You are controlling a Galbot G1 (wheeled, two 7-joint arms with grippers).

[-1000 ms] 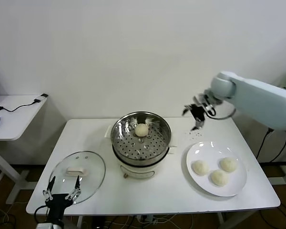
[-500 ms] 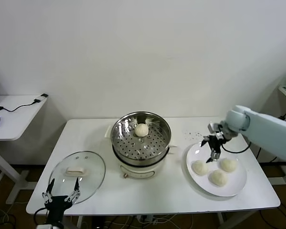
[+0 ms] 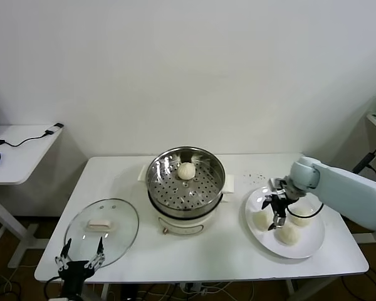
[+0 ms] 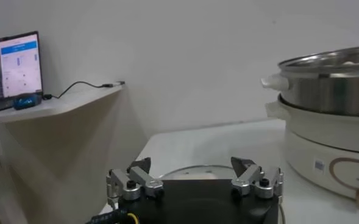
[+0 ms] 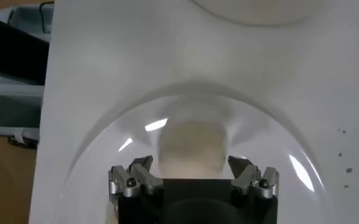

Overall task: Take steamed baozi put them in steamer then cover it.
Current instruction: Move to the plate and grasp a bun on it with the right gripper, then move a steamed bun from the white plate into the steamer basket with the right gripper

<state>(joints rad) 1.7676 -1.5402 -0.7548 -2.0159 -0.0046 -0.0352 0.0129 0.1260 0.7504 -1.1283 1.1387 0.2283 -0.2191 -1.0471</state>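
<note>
The steel steamer point(image 3: 185, 183) stands mid-table with one baozi point(image 3: 186, 170) on its perforated tray. Three more baozi lie on the white plate point(image 3: 304, 249) at the right: one at the left point(image 3: 261, 220), one at the front point(image 3: 289, 234), one at the back point(image 3: 302, 215). My right gripper point(image 3: 277, 214) is open and low over the plate, between these buns. In the right wrist view its fingers straddle a baozi point(image 5: 190, 148). The glass cover point(image 3: 102, 229) with its cream handle lies on the table at the front left. My left gripper point(image 3: 79, 262) is open and parked at the table's front edge by the cover.
A white side desk point(image 3: 15, 153) with cables stands at the far left. The steamer's steel side point(image 4: 331, 85) shows in the left wrist view beyond the cover's rim point(image 4: 191, 171). Small dark specks point(image 3: 255, 176) lie on the table behind the plate.
My right gripper has swung from behind the steamer's right side forward and down onto the plate, and now sits around a baozi. The left arm has barely moved.
</note>
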